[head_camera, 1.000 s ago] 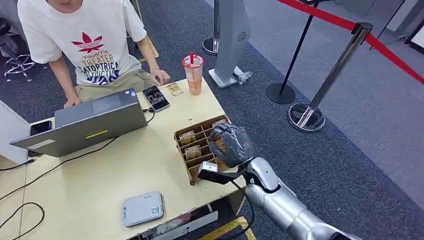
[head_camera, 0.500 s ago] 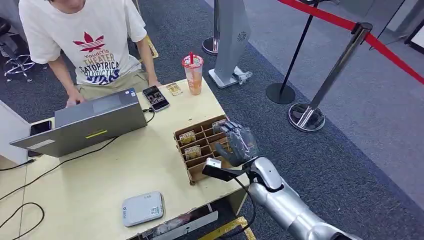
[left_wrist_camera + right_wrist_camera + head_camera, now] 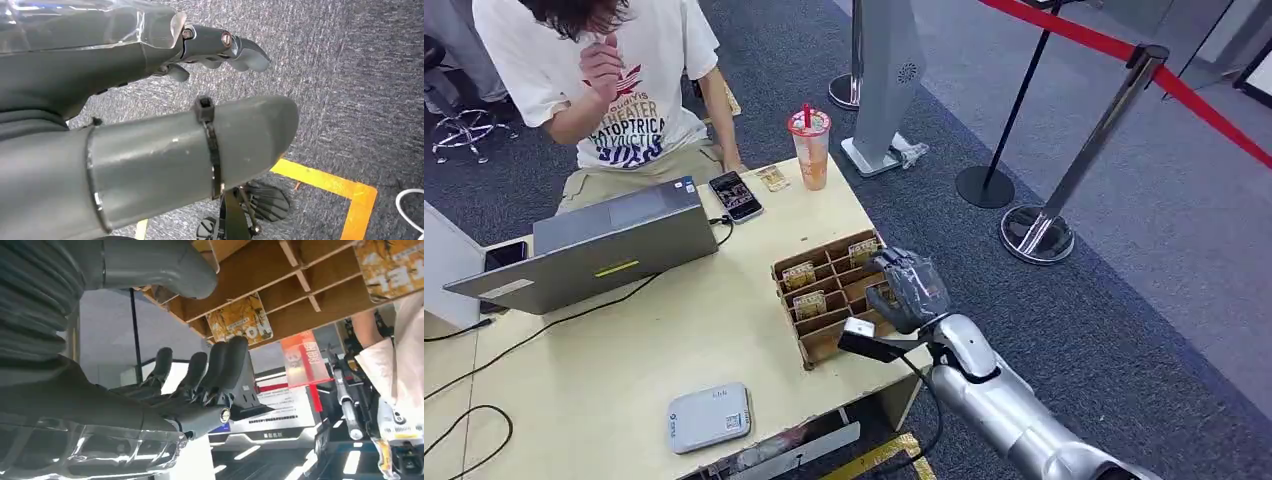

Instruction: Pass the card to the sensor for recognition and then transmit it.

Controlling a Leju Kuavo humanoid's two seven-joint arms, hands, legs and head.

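Observation:
A brown cardboard card rack (image 3: 822,312) stands at the table's right edge, with yellow cards upright in its slots (image 3: 799,274) (image 3: 810,303) (image 3: 863,249). My right hand (image 3: 907,290) hovers at the rack's right end, close to the slots. In the right wrist view that hand (image 3: 165,390) has straight fingers (image 3: 220,365) apart from the thumb, nothing between them, and a yellow card (image 3: 240,320) sits in the rack just beyond. A grey-white sensor box (image 3: 710,416) lies near the table's front edge. My left hand (image 3: 125,60) hangs over dark carpet, holding nothing.
A person sits behind the table at the far left, behind a grey laptop (image 3: 594,245). A phone (image 3: 735,196), a loose card (image 3: 773,178) and a drink cup (image 3: 810,148) stand at the far edge. Cables trail on the left. Stanchions with red tape (image 3: 1104,120) stand right.
My right hand has slid right and slightly nearer along the rack. The person has raised one hand from the laptop to the face.

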